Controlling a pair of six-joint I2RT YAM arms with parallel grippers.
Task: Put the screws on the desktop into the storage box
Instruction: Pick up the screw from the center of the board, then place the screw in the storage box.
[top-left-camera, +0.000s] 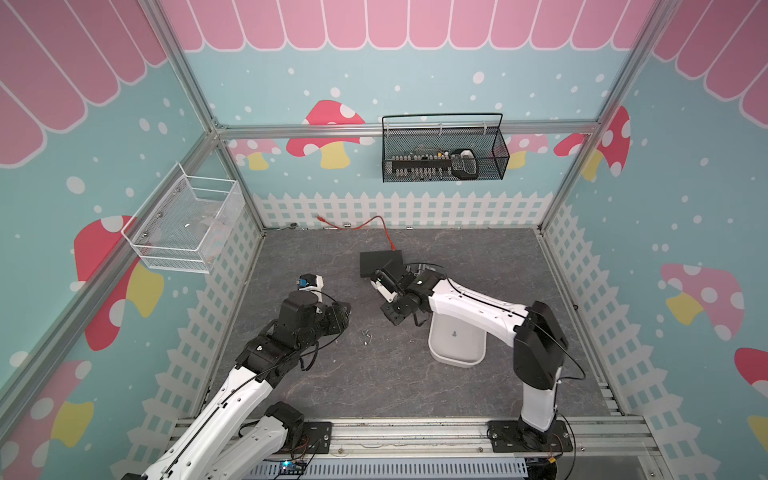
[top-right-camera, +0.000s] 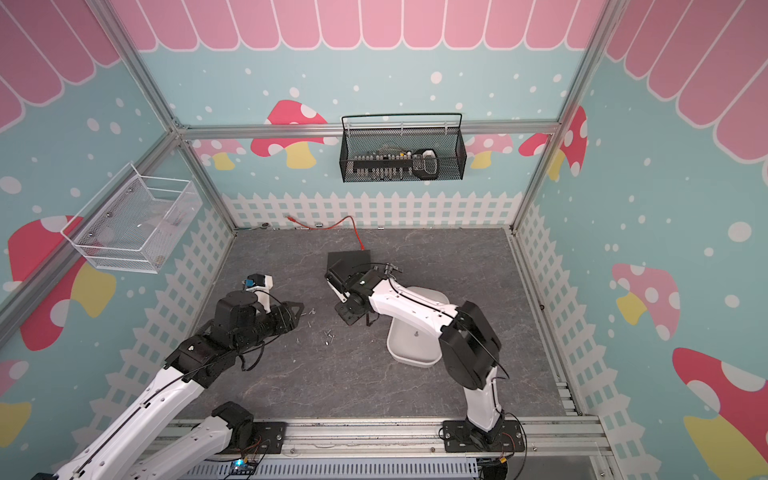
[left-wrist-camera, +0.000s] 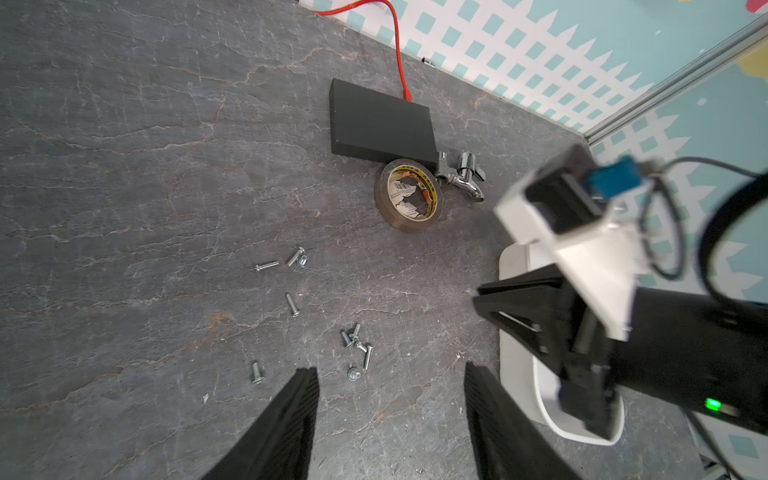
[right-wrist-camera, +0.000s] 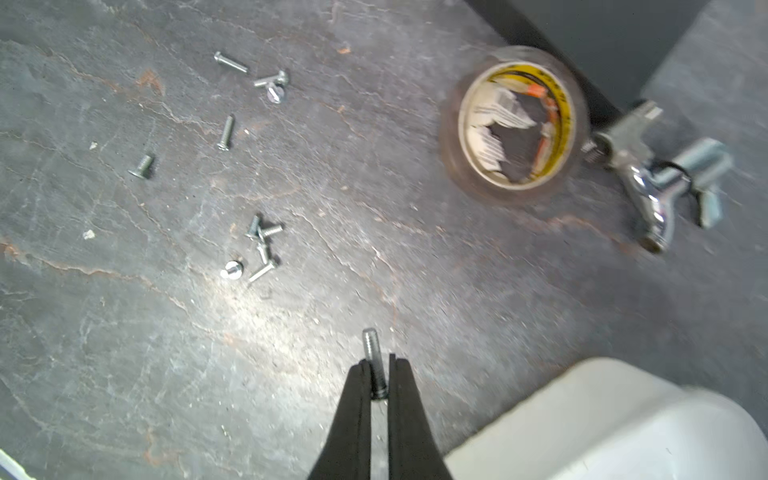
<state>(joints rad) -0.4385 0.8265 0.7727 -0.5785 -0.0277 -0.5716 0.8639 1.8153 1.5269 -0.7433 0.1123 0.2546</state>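
Several tiny silver screws (left-wrist-camera: 356, 343) lie loose on the dark grey desktop (top-left-camera: 374, 382), seen in both top views (top-left-camera: 367, 333) (top-right-camera: 329, 333) and in the right wrist view (right-wrist-camera: 259, 245). My right gripper (right-wrist-camera: 379, 361) is shut on one screw (right-wrist-camera: 371, 347), whose threaded end sticks out past the tips, well above the desktop beside the white storage box (right-wrist-camera: 602, 424). The storage box (top-left-camera: 457, 357) lies under the right arm, with one small screw (top-left-camera: 454, 333) inside. My left gripper (left-wrist-camera: 388, 370) hangs open and empty, just short of the scattered screws.
A flat black box (left-wrist-camera: 380, 124), a tape roll (left-wrist-camera: 409, 195) and a chrome faucet piece (left-wrist-camera: 463, 176) lie behind the screws. A red cable (left-wrist-camera: 397, 54) runs to the back wall. A white mesh basket (top-left-camera: 187, 224) and a black wire basket (top-left-camera: 444, 151) hang on the walls.
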